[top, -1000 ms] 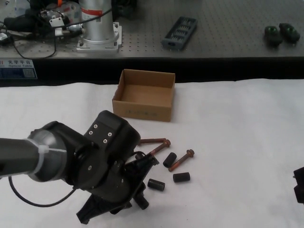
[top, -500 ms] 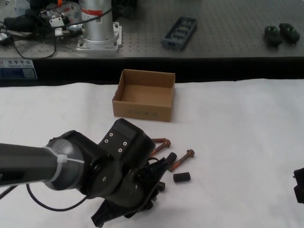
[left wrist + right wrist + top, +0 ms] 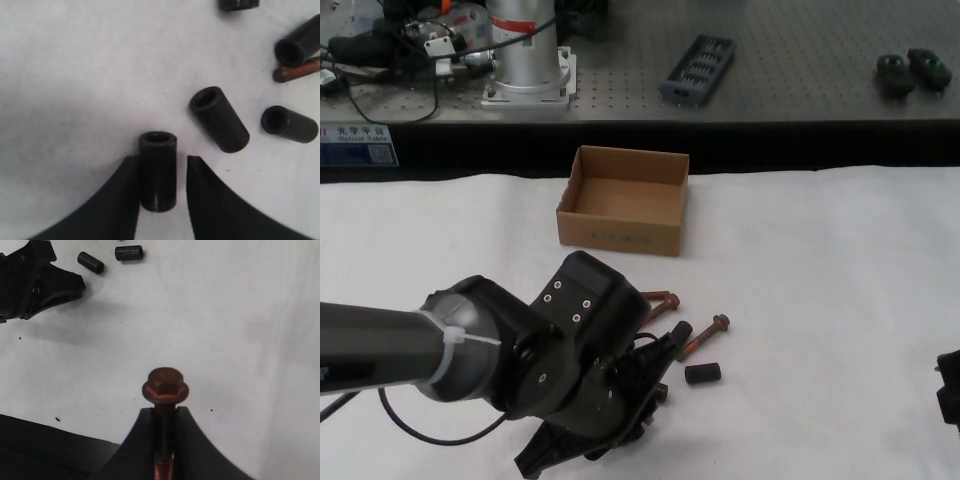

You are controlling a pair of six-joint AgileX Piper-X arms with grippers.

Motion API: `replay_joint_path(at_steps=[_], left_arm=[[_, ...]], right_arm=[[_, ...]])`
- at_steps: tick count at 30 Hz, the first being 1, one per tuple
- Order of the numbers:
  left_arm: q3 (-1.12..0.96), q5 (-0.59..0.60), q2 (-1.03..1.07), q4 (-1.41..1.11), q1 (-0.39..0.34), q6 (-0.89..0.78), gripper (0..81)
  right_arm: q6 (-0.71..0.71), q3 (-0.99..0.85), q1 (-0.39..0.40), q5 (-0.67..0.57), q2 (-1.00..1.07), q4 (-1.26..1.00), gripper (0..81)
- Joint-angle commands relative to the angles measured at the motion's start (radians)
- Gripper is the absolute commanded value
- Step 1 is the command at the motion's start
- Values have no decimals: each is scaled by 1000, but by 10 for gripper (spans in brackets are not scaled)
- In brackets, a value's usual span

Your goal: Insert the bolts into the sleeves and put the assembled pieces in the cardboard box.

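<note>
My left gripper (image 3: 162, 159) is open and low over the white cloth, with a black sleeve (image 3: 157, 170) lying between its fingers; a narrow gap shows on one side of the sleeve. Four more sleeves (image 3: 219, 119) (image 3: 289, 124) (image 3: 300, 46) and a rusty bolt's tip (image 3: 297, 70) lie just beyond it. In the high view the left arm (image 3: 550, 375) covers that sleeve; three bolts (image 3: 655, 298) (image 3: 705, 335) and a few sleeves lie beside it. My right gripper (image 3: 165, 407) is shut on a rusty bolt (image 3: 165, 385), head outward, and sits at the bench's right edge (image 3: 950, 390).
The open cardboard box (image 3: 625, 200) stands behind the loose parts, mid-bench. The white cloth (image 3: 820, 280) is bare to the right. A dark shelf behind holds a metal post (image 3: 525, 50), cables and a black tray (image 3: 698, 65).
The left arm has shifted right over the loose sleeves and come down around one; in the last half second it barely moved. The right gripper has stayed put.
</note>
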Motion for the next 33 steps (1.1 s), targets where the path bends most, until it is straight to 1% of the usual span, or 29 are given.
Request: replay_joint_path(at_steps=[1, 2, 4, 5, 7, 8, 13, 15, 18, 19, 21, 23, 26, 27, 29, 33], left_arm=[[0, 4, 18, 91, -8, -17, 239], [0, 8, 18, 97, -8, -17, 237], [0, 21, 18, 112, -8, -24, 190], [0, 27, 18, 116, -8, -24, 156], [0, 39, 18, 116, -8, -24, 48], [0, 49, 18, 116, -8, -24, 11], [0, 75, 18, 116, -8, -23, 6], [0, 99, 18, 116, -8, 10, 6], [0, 189, 15, 116, 7, 156, 6], [0, 219, 10, 116, 11, 248, 6], [0, 258, -9, 122, 14, 488, 6], [0, 267, -44, 162, 14, 710, 6], [0, 267, -114, 237, 16, 940, 6], [5, 274, -141, 251, 16, 1000, 6], [19, 307, -193, 252, 21, 1067, 6], [40, 389, -304, 249, 35, 1171, 6]], right_arm=[[-9, -1, -1, -5, -8, -11, 29], [-9, -1, -1, 0, -8, -10, 29], [-9, -1, -1, 15, -8, -10, 29], [-9, -1, -1, 17, -8, -10, 29], [-9, -1, -1, 17, -8, -10, 29], [-9, -3, -1, 17, -8, -10, 29], [-9, -3, -1, 17, -8, -10, 29], [-9, -3, -1, 17, -8, -10, 29], [-9, -3, -1, 17, -8, -10, 29], [-9, -3, -1, 17, -8, -10, 29], [-9, -3, -1, 17, -8, -20, 29], [-9, -3, -1, 17, -8, -44, 29], [-4, -3, -1, 17, -5, -112, 29], [5, -3, -1, 17, -3, -144, 29], [31, -1, -1, 1, 10, -215, 29], [99, -1, -1, -97, 69, -357, 29]])
